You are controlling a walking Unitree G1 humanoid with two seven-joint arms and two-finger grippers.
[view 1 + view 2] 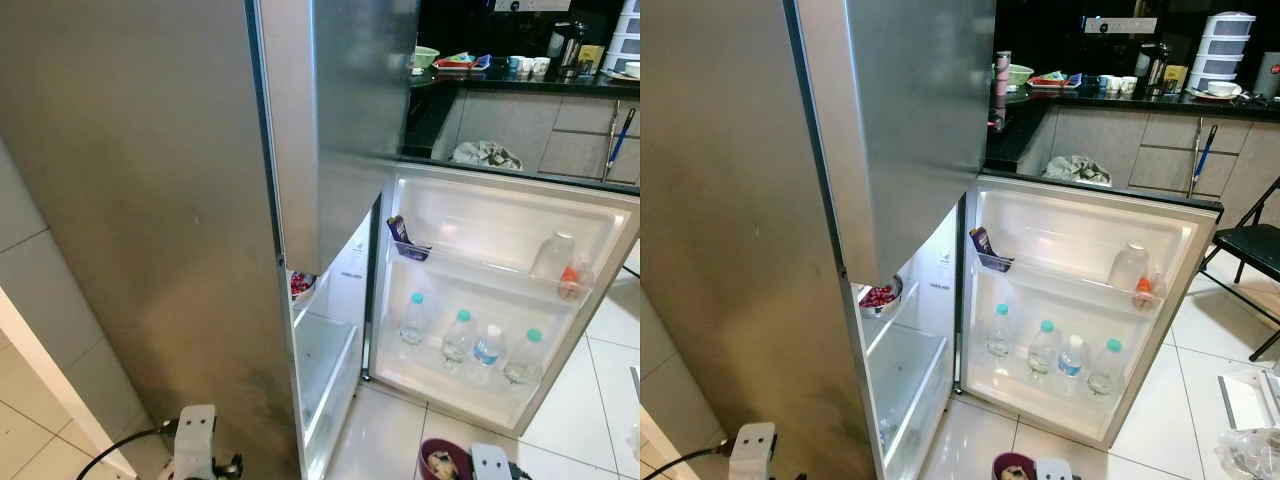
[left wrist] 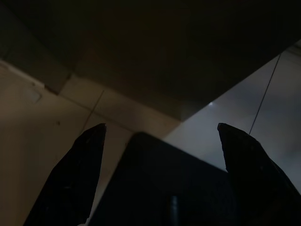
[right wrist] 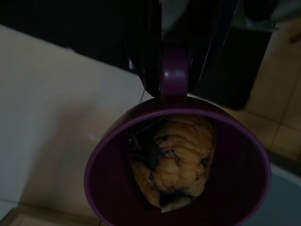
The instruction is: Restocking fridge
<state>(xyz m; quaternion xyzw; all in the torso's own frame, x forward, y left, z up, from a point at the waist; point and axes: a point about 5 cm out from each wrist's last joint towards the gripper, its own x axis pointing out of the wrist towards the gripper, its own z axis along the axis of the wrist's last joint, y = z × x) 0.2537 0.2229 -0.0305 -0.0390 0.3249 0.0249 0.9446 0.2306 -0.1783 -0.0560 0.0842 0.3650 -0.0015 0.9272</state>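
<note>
I am holding a purple cup (image 3: pixel 178 165) by its handle, the right gripper (image 3: pixel 175 70) fingers clamped around that handle, so the cup is hanging level and the wrinkled brownish food piece (image 3: pixel 174 162) is sitting safely in its bottom. In the head view the cup (image 1: pixel 440 462) is riding low, just in front of the open fridge door (image 1: pixel 500 290) and above the tiled floor (image 1: pixel 590 400), which I judge is a carrying pose while I am lining up with the fridge. The door is standing wide open so its shelves are facing me: four water bottles (image 1: pixel 465 345) are standing in the door's lower rack, and a clear container (image 1: pixel 553 255) and a small orange-capped bottle (image 1: pixel 568 283) are resting in the rack above. Inside the fridge, beside the door's hinge, a bowl of red fruit (image 1: pixel 878 296) is sitting on a shelf over a clear drawer (image 1: pixel 325 365). My left gripper (image 2: pixel 160 136) is hanging low beside the fridge's steel side, fingers spread apart and carrying nothing. Beyond the door, a dark counter (image 1: pixel 1120 95) is carrying kitchenware.
</note>
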